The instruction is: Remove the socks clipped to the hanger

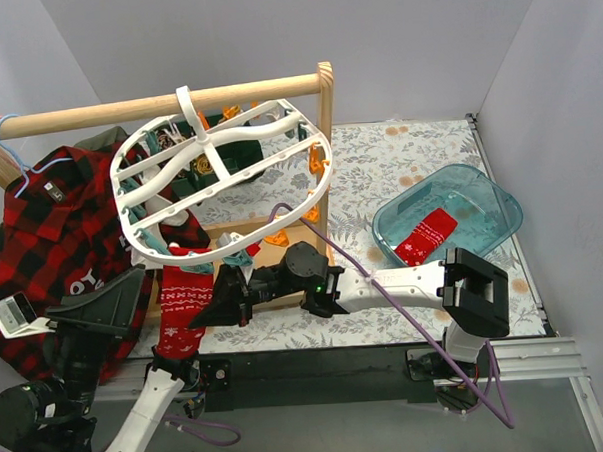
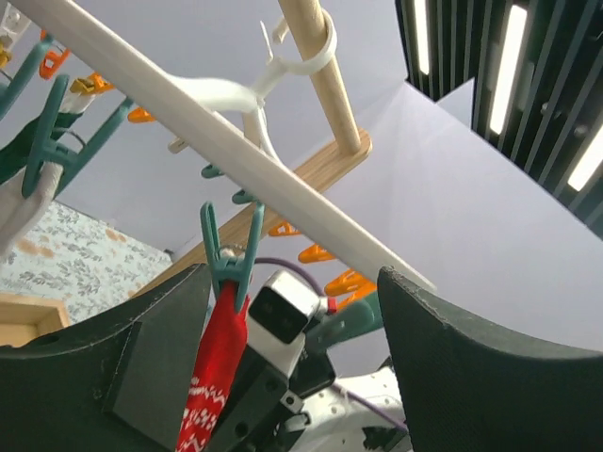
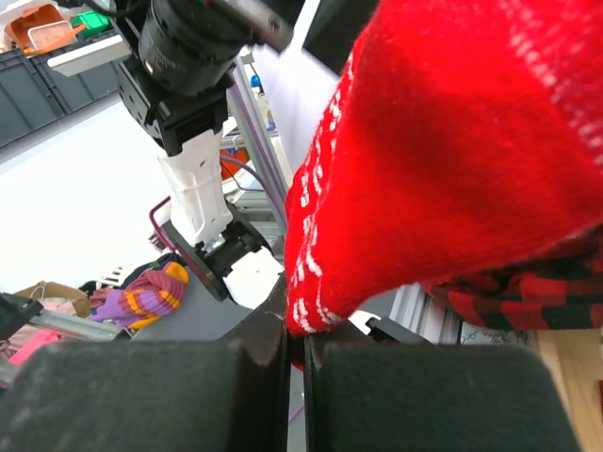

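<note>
Now the right gripper (image 3: 294, 369) is pinched on the red sock (image 3: 452, 141) clipped to the hanger (image 1: 206, 140), left gripper (image 2: 294, 280) gaping wide and empty, so a pull may swing the unbraced hanger or slip the thin pinch

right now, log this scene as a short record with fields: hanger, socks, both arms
hanger: white oval frame, hooked on wooden rail
hanging red sock: held at the frame's near edge by teal clip
right gripper: fingers shut on hanging red sock
left gripper: fingers open, below the teal clip
green sock: under the frame's far half
bin: teal, one loose red sock inside
</note>
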Controlling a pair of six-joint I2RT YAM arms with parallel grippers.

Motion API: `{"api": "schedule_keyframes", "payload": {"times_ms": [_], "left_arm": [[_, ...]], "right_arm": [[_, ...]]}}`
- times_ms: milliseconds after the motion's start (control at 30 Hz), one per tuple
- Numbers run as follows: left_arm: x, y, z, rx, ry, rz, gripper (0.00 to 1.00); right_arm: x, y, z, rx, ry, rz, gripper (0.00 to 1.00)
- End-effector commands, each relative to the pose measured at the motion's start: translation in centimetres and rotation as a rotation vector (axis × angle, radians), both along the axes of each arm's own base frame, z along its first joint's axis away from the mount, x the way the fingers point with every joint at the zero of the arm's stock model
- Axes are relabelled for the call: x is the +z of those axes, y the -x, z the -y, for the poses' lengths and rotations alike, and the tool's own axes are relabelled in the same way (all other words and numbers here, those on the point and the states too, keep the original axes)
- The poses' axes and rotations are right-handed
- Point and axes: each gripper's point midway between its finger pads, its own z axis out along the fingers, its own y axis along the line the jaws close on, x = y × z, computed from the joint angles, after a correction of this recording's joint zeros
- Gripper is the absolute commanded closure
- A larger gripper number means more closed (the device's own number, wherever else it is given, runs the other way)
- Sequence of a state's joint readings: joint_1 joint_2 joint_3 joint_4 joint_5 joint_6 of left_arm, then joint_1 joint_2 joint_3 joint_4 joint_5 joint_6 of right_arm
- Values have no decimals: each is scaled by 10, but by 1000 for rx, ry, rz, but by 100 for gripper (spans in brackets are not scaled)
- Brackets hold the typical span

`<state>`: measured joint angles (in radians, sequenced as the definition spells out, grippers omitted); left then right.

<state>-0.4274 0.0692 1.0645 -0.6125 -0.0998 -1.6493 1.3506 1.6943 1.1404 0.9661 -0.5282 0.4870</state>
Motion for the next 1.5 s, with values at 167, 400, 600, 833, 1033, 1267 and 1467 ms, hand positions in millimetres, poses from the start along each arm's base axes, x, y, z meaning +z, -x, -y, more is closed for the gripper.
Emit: {"api": "schedule_keyframes", "payload": {"times_ms": [167, 400, 600, 833, 1033, 1267, 1467], "left_arm": [[11, -36, -3, 74, 72, -71, 36], [0, -49, 8, 47, 56, -114, 43], [-1, -41, 10, 32, 14, -115, 48], [2, -18, 3, 30, -41, -53, 38], [-8, -12, 0, 34, -60, -79, 42], [-16, -12, 1, 29, -50, -82, 41], [-14, -24, 6, 31, -34, -55, 25]], "right_arm": [[21, 6, 12, 20, -59, 30, 96], [22, 3, 13, 15, -62, 27, 96], [23, -1, 14, 6, -62, 21, 96], [22, -2, 14, 13, -61, 12, 96], [25, -2, 16, 10, -68, 12, 97], [25, -1, 15, 22, -64, 6, 97], [24, 2, 17, 31, -60, 4, 98]]}}
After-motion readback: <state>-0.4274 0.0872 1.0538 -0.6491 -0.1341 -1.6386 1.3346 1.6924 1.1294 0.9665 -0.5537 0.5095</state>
